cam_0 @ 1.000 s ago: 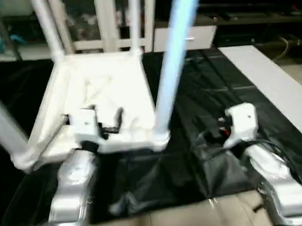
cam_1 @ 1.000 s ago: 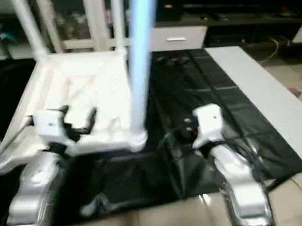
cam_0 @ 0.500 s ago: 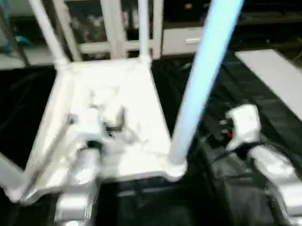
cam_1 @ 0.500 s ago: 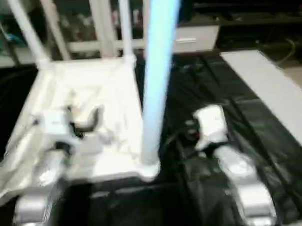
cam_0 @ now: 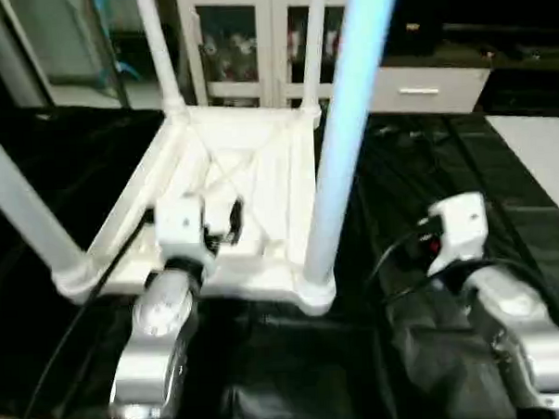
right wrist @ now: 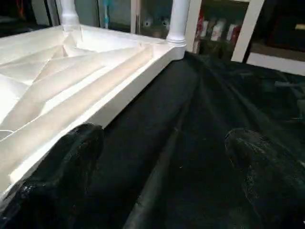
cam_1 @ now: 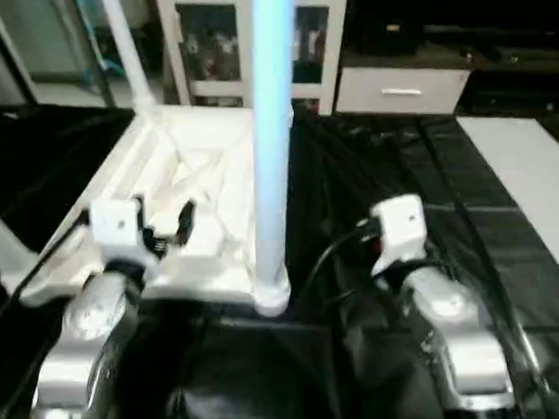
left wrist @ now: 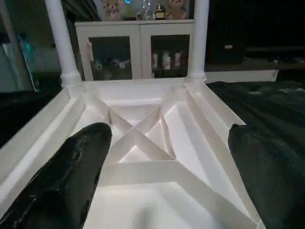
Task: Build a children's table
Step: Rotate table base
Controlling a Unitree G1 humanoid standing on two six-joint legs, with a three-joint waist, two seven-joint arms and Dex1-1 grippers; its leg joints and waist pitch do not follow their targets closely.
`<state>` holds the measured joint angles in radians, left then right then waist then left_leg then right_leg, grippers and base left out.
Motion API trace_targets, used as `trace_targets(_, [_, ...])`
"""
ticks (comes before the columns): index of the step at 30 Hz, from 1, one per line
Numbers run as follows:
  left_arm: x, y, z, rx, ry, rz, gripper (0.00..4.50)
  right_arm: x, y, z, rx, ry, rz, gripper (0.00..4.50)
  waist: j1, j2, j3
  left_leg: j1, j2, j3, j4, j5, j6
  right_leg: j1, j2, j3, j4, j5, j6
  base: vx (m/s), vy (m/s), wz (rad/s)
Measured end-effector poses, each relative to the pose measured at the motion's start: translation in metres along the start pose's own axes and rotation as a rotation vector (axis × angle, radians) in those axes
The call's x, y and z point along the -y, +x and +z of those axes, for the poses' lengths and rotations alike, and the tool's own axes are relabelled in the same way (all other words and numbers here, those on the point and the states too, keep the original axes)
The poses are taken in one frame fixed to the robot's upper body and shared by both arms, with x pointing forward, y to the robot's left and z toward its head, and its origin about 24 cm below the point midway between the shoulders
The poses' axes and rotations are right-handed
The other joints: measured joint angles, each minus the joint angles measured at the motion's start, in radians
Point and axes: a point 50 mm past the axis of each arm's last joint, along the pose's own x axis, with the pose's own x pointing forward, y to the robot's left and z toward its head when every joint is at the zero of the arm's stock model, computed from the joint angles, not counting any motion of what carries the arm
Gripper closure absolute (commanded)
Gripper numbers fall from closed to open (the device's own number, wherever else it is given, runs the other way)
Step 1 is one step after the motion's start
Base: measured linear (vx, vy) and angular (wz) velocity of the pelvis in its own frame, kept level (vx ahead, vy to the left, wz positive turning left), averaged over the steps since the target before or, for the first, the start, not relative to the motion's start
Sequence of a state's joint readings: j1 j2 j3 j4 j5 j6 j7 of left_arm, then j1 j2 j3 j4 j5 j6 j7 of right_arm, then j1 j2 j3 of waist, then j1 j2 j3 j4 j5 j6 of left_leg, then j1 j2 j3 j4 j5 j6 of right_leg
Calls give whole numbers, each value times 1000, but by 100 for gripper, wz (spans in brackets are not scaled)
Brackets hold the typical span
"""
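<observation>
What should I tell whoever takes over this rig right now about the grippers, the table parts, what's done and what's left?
Left gripper: open, empty, hovering over the tabletop's ribbed underside.
Right gripper: open, empty, over the black cover beside the tabletop's edge.
Table: upside down on the cover, all four legs standing in the corner sockets, the near right leg included.
Done: legs fitted.
Left: probably check that the legs are firmly seated, then turn the table upright.

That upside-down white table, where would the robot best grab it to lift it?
Probably by the nearest leg, low down near its corner socket. It stands upright and round, so the open right tool could come from the right side, over the black cover, and close around it.
</observation>
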<state>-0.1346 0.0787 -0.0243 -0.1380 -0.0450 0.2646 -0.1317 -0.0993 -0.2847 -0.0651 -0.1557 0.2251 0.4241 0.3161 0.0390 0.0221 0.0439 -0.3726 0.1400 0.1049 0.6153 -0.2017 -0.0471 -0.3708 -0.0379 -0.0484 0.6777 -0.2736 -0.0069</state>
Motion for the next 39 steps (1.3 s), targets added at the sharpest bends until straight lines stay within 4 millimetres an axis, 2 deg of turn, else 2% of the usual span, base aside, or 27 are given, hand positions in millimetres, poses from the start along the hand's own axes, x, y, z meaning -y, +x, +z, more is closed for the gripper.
trace_targets(1, [-3, -1, -2, -12, -5, -49, 6, 1, -1, 0, 3, 8, 5, 0, -4, 3, 1, 3, 2, 7, -2, 0, -1, -1, -2, 1, 0, 1, 0, -62, 12, 7])
trace_targets(4, [-5, -2, -5, -24, -33, -185, 6, 3, -2, 2, 6, 14, 42, 0, -7, -2, 5, 3, 4, 16, -2, 0, -1, 1, -5, 3, -5, 2, 0, -38, 12, 4])
trace_targets(7, [3, 0, -4, -57, -41, -442, 6, 7, -7, 4, -15, 9, 146, 0, -5, 0, 5, -1, 5, 19, -2, 0, -1, 7, -5, 4, -27, 20, 1, -3, 40, -2])
trace_targets(9, [6, 3, -3, -81, -24, -576, 6, 10, -10, 6, -24, 9, 215, 0, -5, 5, 3, -2, 5, 25, -2, 1, 0, 10, -8, 7, -39, 39, 1, 6, 66, -2])
trace_targets(10, [7, 5, -4, -112, -6, -669, 6, 11, -13, 6, -38, -9, 266, 0, -6, 12, 2, -3, 5, 29, -1, 2, 2, 10, -11, 7, -43, 42, -3, 30, 72, -6])
trace_targets(12, [9, 8, -6, -171, 0, -813, 6, 16, -21, 5, -85, -49, 332, 0, -7, 21, 0, -5, 5, 39, -2, 6, 8, 9, -15, 9, -47, 44, 2, 34, 70, -4])
trace_targets(14, [8, 8, -8, -232, 4, -923, 6, 20, -27, 3, -129, -60, 392, 0, -11, 23, -1, -11, 5, 46, -2, 6, 16, 5, -18, 10, -50, 43, 3, 40, 51, -1])
trace_targets(17, [12, 8, -12, -331, 35, -1095, 6, 20, -39, 3, -195, -102, 496, 0, -8, 26, 0, -13, 5, 49, -1, 6, 26, 4, -19, 10, -54, 44, 3, 0, 0, 0])
trace_targets(21, [16, 14, -16, -382, 90, -1186, 6, 17, -47, 6, -247, -151, 590, 0, -8, 27, 1, -12, 6, 52, -1, 6, 25, 5, -20, 9, -54, 44, 3, 0, 0, 0])
trace_targets(28, [17, 31, -25, -440, 169, -1204, 50, 1, -51, 2, -291, -198, 690, 0, -11, 47, -1, -10, 8, 62, -1, 6, 25, 6, -24, 11, -53, 45, 3, 0, 0, 0])
trace_targets(36, [8, 37, -36, -511, 265, -1183, 129, -5, -51, 3, -300, -220, 732, 0, -9, 49, -2, -11, 10, 64, -1, 6, 25, 6, -24, 10, -54, 45, 3, 0, 0, 0])
trace_targets(39, [6, 40, -38, -523, 318, -1186, 137, -6, -48, 7, -289, -234, 732, 0, -8, 49, -2, -12, 10, 64, -1, 6, 25, 6, -24, 9, -54, 45, 3, 0, 0, 0])
